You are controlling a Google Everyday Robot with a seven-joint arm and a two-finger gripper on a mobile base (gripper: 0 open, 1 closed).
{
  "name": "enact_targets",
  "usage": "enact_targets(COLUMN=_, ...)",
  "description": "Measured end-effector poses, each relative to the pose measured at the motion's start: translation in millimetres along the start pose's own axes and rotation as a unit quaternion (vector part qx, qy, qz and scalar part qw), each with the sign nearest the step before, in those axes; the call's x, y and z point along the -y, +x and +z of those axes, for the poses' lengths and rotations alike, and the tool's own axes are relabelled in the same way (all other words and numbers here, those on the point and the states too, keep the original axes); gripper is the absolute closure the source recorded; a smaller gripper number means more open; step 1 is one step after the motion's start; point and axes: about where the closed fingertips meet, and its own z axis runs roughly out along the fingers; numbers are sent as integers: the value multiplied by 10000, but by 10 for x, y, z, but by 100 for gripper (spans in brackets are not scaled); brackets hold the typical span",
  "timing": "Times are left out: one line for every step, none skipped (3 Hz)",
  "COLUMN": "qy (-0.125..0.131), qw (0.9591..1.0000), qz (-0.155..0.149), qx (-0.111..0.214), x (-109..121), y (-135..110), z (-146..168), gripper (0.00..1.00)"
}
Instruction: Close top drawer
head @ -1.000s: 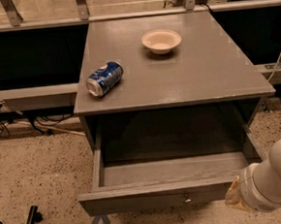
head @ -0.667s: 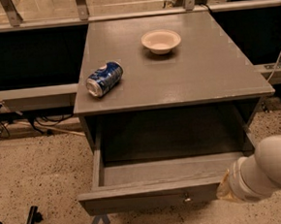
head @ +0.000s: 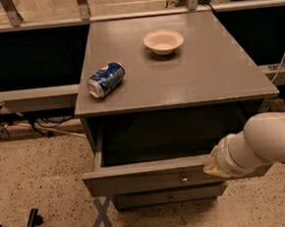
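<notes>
Camera view: the top drawer (head: 147, 176) is being shown pulled out from the grey cabinet (head: 218, 75), its dark inside lying open beneath the cabinet top, so the closing is being judged as not yet done. The gripper (head: 211, 165) is being held at the right part of the drawer's front panel, just beside the knob (head: 184, 178); whether it is open or closed cannot be told. The push inward is being left to do.

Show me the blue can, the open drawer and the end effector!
Blue metal soda can (head: 106, 79): camera view, its side.
Wide grey wooden top drawer (head: 137, 178): camera view, front panel.
Tan-tipped end effector (head: 211, 165): camera view, tip at drawer front's right end.
</notes>
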Motion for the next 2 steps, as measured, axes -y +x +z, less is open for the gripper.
enact_targets(qy=151, qw=9994, qz=34, qx=319, x=294, y=-400, z=57, gripper=100)
enact_targets(qy=151, qw=9994, qz=34, qx=318, x=294, y=-400, z=57, gripper=100)
